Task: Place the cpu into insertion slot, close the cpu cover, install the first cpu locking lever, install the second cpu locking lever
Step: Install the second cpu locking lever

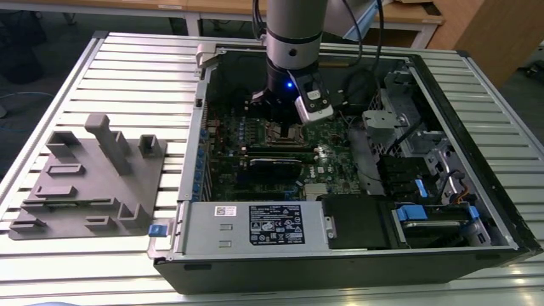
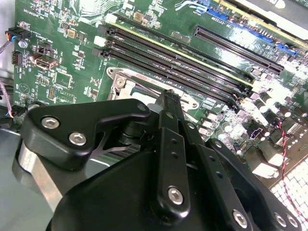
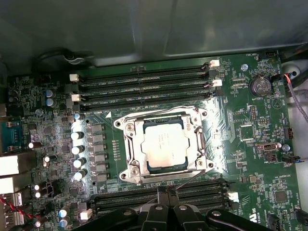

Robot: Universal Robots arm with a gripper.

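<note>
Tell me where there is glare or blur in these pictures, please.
In the first wrist view, glare whitens the circuit board beside the cpu cover, while the cpu stays sharp; in the second wrist view, the gripper close to the lens looks soft; in the exterior view, the case interior is dim.

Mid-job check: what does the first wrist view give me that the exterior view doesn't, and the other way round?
First wrist view: the dull silvery square cpu sits in its socket. The thin silvery metal cpu cover lies flat around it, and a thin wire lever runs up from the black gripper.
Exterior view: a grey moulded fixture tray lies beside the open black computer case, and the grey arm reaches in.
Both: the green motherboard, with the gripper close to the socket.
</note>
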